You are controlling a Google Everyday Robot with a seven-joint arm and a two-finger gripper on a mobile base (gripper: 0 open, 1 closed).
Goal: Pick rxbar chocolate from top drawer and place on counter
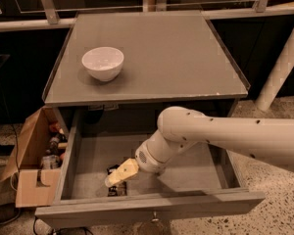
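The drawer [152, 204] stands pulled open below the tabletop [176, 53]. On its floor, near the front left, lies the bar [116, 190], dark and partly covered. The gripper [114, 177] is low inside the drawer, right over the bar and seemingly touching it; whether it is closed on the bar cannot be told. The arm [225, 138] reaches in from the right. A box [32, 190] sits left of the drawer. Farther back, a bowl [103, 63] rests on the tabletop's left side.

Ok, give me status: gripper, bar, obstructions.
Gripper low in top drawer, directly over rxbar chocolate. Bar on drawer floor, front left, partly covered. White bowl on counter, left side.
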